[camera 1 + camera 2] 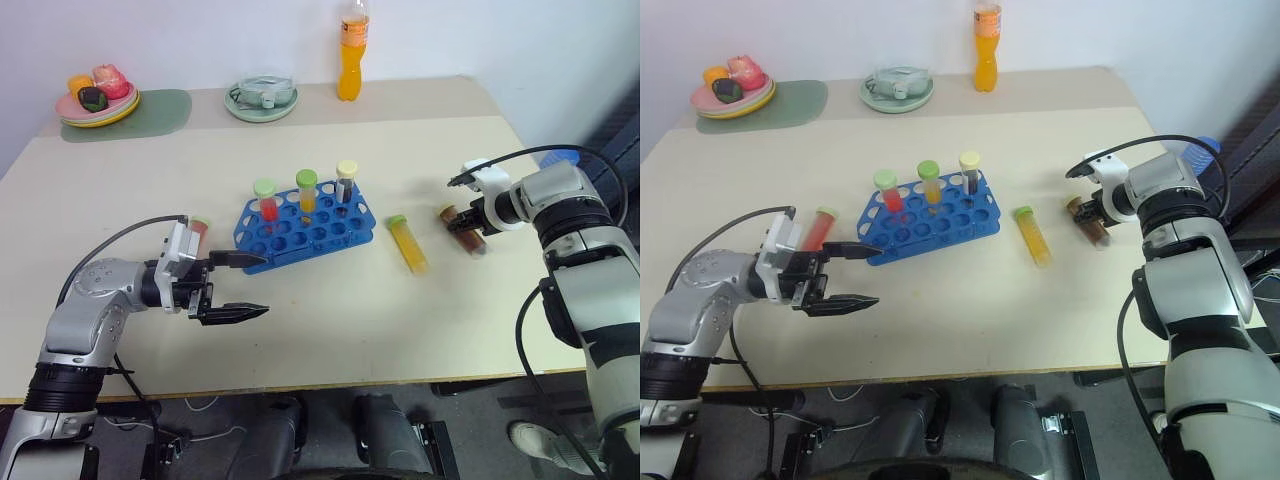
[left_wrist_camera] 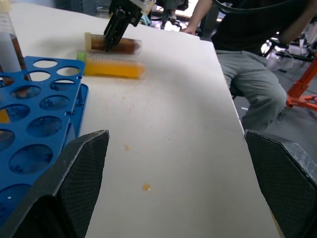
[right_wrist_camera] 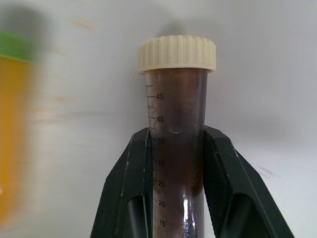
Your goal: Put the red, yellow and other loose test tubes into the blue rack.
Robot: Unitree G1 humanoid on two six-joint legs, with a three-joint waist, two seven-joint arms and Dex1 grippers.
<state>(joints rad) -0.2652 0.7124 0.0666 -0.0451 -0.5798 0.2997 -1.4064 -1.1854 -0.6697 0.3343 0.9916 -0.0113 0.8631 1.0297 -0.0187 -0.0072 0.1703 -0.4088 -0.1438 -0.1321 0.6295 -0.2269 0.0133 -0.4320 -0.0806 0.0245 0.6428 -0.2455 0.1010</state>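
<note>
My right gripper (image 3: 176,163) is clenched on the brown tube (image 3: 176,148), a clear graduated cylinder with a ribbed cream cap, lying on the pale matte surface (image 1: 330,310). Just beside that gripper, toward the rack, lies one yellow tube (image 1: 408,243) with a green cap. My left gripper (image 1: 240,286) hangs released, textured black fingers (image 2: 74,183) spread wide; the blue rack (image 1: 305,228), perforated plastic with round wells, sits just ahead of its tips. Three capped tubes stand upright in the rack. One red tube (image 1: 820,227) lies behind the left gripper, against its wrist. A seated person (image 2: 247,74) is at the surface's right edge.
</note>
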